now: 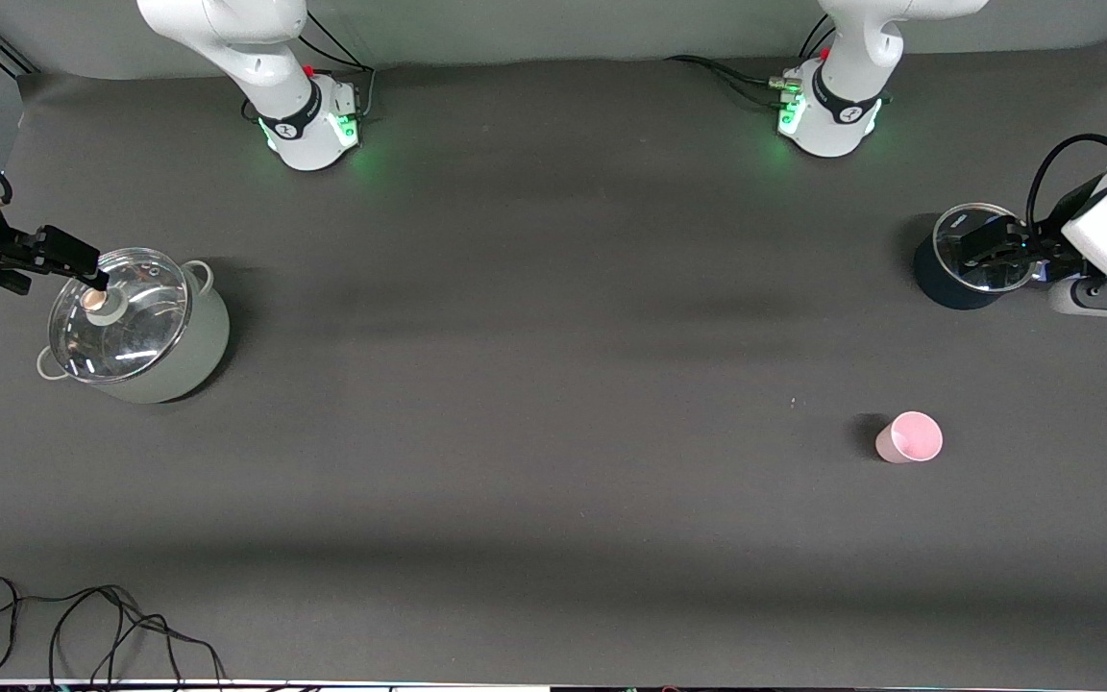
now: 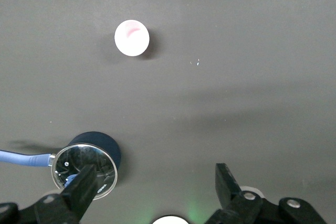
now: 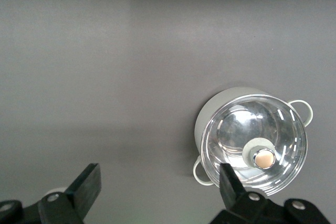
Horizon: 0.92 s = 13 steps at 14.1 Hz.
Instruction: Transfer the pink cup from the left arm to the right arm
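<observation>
Left gripper — fingers spread wide, holding nothing, up over the dark lidded pot at its own end of the table. Right gripper — likewise wide apart, empty, over the grey glass-lidded pot. I read no lettering anywhere. Pink cup — upright, mouth up, nearer the front camera than the dark pot.

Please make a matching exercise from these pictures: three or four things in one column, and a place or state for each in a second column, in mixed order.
Things:
1. small pale pink plastic cup
2. grey-green pot with glass lid
3. dark pot with glass lid
4. left gripper

Places or states:
A. toward the right arm's end of the table
B. open, holding nothing
C. standing alone, nearest the front camera
D. under the left gripper

Pairs: 1-C, 2-A, 3-D, 4-B
</observation>
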{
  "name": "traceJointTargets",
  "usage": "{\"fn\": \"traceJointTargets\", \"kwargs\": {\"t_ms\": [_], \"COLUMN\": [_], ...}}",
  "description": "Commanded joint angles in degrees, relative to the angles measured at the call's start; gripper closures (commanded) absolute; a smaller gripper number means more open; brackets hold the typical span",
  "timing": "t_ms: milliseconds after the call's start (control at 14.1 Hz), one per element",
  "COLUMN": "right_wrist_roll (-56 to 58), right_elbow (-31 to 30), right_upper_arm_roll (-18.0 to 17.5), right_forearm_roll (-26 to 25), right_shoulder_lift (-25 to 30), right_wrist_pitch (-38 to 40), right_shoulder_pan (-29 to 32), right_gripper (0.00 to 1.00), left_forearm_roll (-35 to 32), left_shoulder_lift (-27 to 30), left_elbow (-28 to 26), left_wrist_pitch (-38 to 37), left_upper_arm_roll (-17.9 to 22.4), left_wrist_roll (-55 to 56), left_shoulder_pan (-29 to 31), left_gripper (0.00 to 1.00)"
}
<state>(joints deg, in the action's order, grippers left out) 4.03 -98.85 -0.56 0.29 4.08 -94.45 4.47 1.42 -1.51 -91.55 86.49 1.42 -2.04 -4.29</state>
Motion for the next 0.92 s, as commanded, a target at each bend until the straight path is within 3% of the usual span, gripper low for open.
{"fn": "traceJointTargets", "kwargs": {"t_ms": [0,567,850], "right_wrist_roll": [0.2,0.1,0.0], "right_elbow": [0.8,0.8,0.8], "right_upper_arm_roll": [0.7,0.6,0.5], "right_forearm_roll": [-0.7,-0.7,-0.6], "right_shoulder_lift": [-0.2,-0.3,-0.4], "right_wrist_pitch": [0.6,0.5,0.5], "right_shoulder_pan": [-1.0,-1.0,-1.0], "right_gripper": [0.00,0.00,0.00], "left_forearm_roll": [0.3,-0.4,-0.4], "left_shoulder_lift": [1.4,1.1,-2.1], "left_elbow": [-1.3,-1.3,3.3], "left_wrist_pitch": [0.6,0.7,1.0], "left_upper_arm_roll": [1.0,1.0,1.0], "left_wrist_roll": [1.1,0.5,-1.8], "left_shoulder_pan": [-1.1,-1.1,-1.1], "left_gripper": [0.00,0.00,0.00]}}
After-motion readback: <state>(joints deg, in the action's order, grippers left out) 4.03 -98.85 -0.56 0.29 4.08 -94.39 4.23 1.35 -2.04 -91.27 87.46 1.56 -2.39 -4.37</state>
